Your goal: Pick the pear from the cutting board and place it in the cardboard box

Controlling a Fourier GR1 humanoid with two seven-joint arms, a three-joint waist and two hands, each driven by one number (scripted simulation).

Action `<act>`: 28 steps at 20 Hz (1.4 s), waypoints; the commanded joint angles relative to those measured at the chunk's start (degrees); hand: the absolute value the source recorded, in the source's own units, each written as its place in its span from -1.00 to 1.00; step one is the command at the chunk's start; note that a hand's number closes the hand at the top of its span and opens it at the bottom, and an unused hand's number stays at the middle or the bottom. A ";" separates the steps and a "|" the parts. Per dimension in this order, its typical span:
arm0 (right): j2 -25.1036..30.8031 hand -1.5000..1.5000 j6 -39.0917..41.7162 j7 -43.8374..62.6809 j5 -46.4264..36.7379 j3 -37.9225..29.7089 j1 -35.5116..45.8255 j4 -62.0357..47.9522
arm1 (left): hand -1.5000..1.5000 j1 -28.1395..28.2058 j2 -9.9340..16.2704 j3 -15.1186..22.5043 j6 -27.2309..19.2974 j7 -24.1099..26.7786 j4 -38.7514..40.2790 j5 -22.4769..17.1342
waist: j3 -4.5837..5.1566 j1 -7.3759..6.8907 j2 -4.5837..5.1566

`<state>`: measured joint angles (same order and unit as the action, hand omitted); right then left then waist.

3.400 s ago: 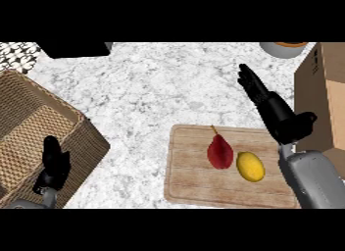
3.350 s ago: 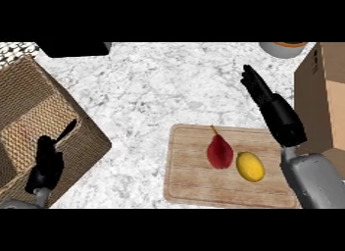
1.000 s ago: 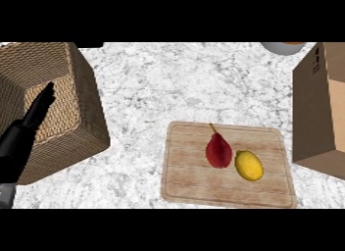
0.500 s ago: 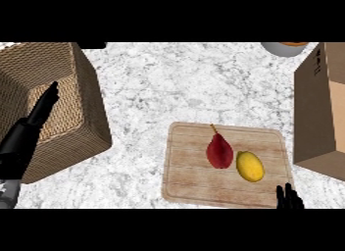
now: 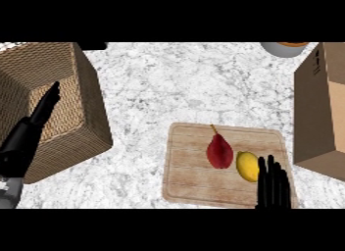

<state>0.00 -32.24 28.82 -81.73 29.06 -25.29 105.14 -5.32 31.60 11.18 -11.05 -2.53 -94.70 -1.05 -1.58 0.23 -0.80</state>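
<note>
**Supervisor:** What did the head view give you?

**Me:** My right black hand (image 5: 274, 182) came in at the lower edge, fingers straight and pointing up the view, released and holding nothing. Its fingertips lay over the near right corner of the pale wooden cutting board (image 5: 197, 176), just beside the yellow oval lemon-like fruit (image 5: 247, 165). I could not tell whether it touched the fruit or the board.

**Supervisor:** And the pear?

**Me:** The dark red pear with its thin stem (image 5: 219, 151) lay on the board, stem pointing away from me, its right side against the yellow fruit. It had not been picked up. The tall brown cardboard box (image 5: 327, 108) stood just to the right of the board.

**Supervisor:** The other hand?

**Me:** My left black hand (image 5: 23, 139) was at the left edge, fingers straight and relaxed, resting in front of the woven wicker basket (image 5: 85, 112). It held nothing.

**Supervisor:** What had changed?

**Me:** Half a second before, only the right fingertips showed at the lower edge; they had since risen further over the board's corner. A second before, that hand was out of view altogether. The pear, the yellow fruit and the left hand sat as before. A pale bowl with an orange inside (image 5: 284, 47) showed at the top edge on the white marbled counter (image 5: 197, 83).
</note>
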 commanded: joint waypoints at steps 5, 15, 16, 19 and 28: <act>0.00 -1.00 5.09 10.38 -1.11 1.16 12.25 -6.97 | 0.00 0.47 -3.87 2.40 2.19 -1.09 8.66 -0.30 | 1.65 0.20 1.52; 0.00 -1.00 4.71 14.30 1.14 -0.92 20.07 -14.57 | 0.00 2.01 -5.32 1.35 2.10 0.77 8.74 1.60 | 1.62 -0.03 1.32; 0.00 -1.00 5.57 14.54 1.18 0.56 20.58 -14.21 | 0.00 2.59 -5.84 1.68 1.85 0.88 8.44 1.92 | 1.63 -0.10 1.25; 0.00 -1.00 2.71 14.52 3.43 0.76 22.84 -19.04 | 0.00 0.59 -5.76 0.80 2.80 0.66 9.90 1.89 | 1.59 0.09 1.47; 0.02 -1.00 2.90 13.51 7.37 -1.23 28.60 -23.66 | 0.00 1.42 -8.12 1.05 2.61 0.62 10.12 3.40 | 1.61 0.14 1.60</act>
<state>0.49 -28.36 42.11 -75.85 28.25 0.49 85.13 -5.71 28.16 8.68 -8.64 -1.38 -93.51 2.46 -1.72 0.15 -1.18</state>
